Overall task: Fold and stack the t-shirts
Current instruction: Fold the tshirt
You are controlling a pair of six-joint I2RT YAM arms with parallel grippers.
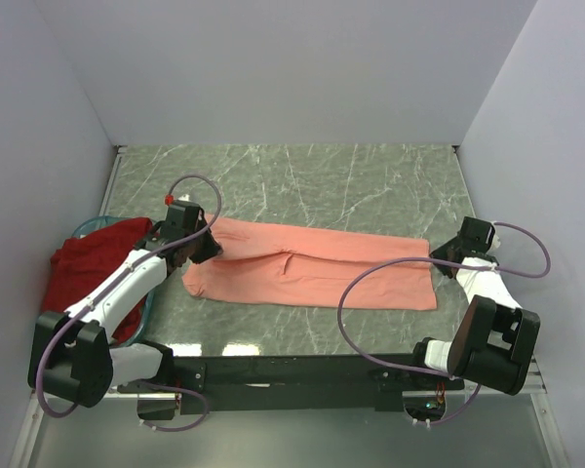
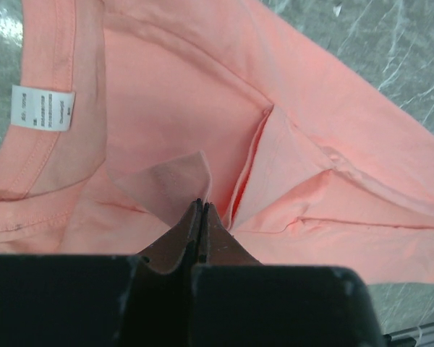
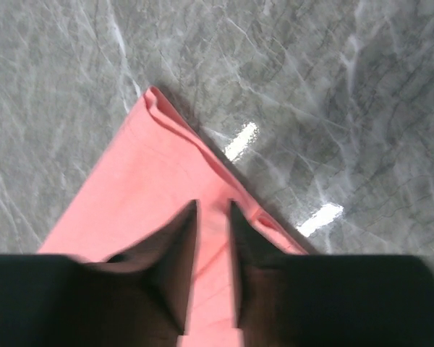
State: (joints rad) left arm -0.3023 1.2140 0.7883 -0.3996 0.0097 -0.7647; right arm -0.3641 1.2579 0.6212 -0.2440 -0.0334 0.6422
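On grey marbled tabletop (image 1: 322, 175), white walls (image 1: 292, 68) around: pink shirt (image 1: 322, 268) folded lengthwise; left gripper (image 2: 199, 210) pinching its fabric; right gripper (image 3: 213, 206) fingers slightly parted over corner.

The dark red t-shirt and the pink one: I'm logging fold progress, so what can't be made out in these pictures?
- Dark red t-shirt: top view, left arm crosses it; its lay in the teal basket is unclear; wrist views miss it.
- Salmon-pink t-shirt: layers underneath hidden, all views.
- Neck label: left wrist, print too small.
- Right tool: right wrist, blurred; contact with the cloth unclear.
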